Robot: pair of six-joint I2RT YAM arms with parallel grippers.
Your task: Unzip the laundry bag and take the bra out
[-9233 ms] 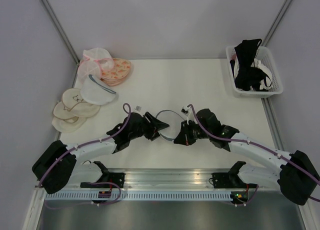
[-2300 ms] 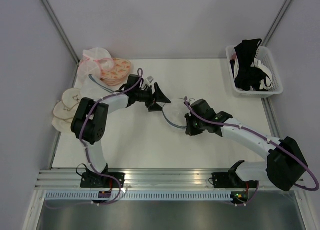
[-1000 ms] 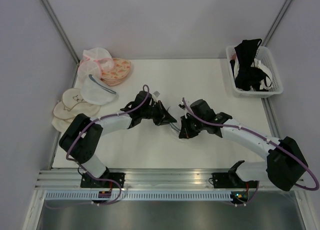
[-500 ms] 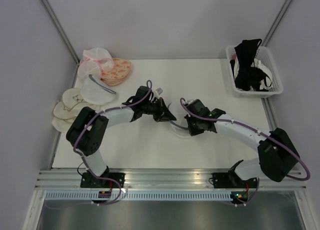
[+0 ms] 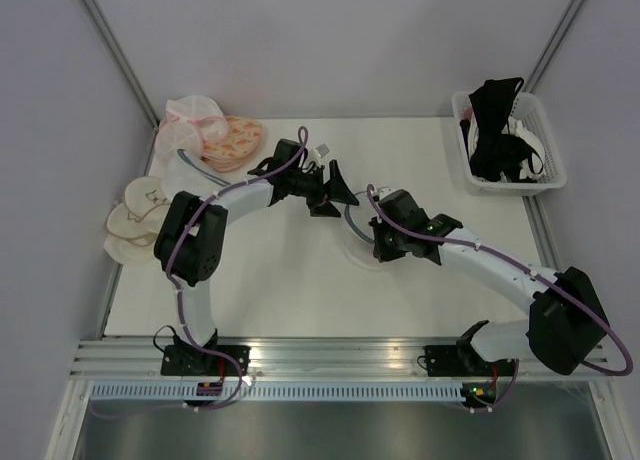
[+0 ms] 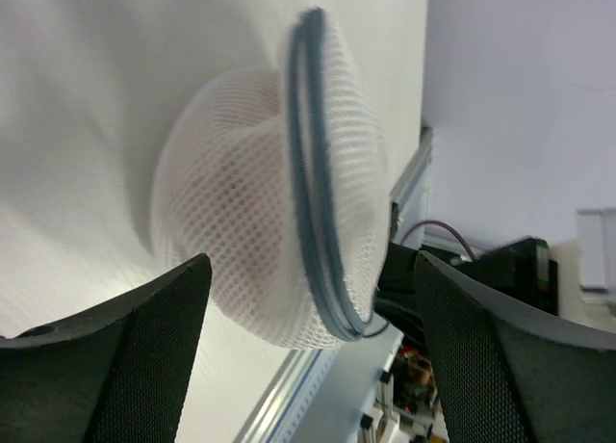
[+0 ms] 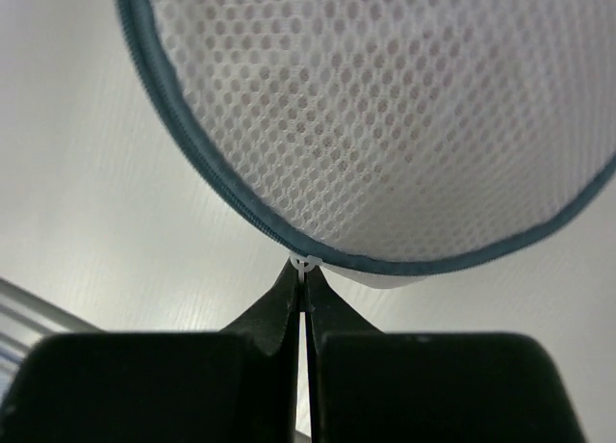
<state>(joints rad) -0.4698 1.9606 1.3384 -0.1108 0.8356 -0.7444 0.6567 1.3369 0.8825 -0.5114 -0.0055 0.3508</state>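
Bag point(image 5: 358, 226) is held up off the table point(image 5: 300, 280) by the right gripper, just right of centre in the top view, between the two arms. Bra point(image 6: 241, 212) is inside and shows only as a faint pink tint through the mesh. Right gripper point(image 7: 305, 275) is pressed together, pinching the small white pull point(image 7: 305, 264) at the bag's teal rim, at the lower middle of the right wrist view. Left gripper point(image 6: 310, 265) is spread wide, one finger on each side of the bag, touching nothing. The zip looks shut along the part in view. Risks: nothing anchors the bag, so tugging the pull probably drags the whole light pouch along instead of running the zip. The pull is held only at the very tips and could slip out. Mesh could snag in the zip if pulled at an angle.
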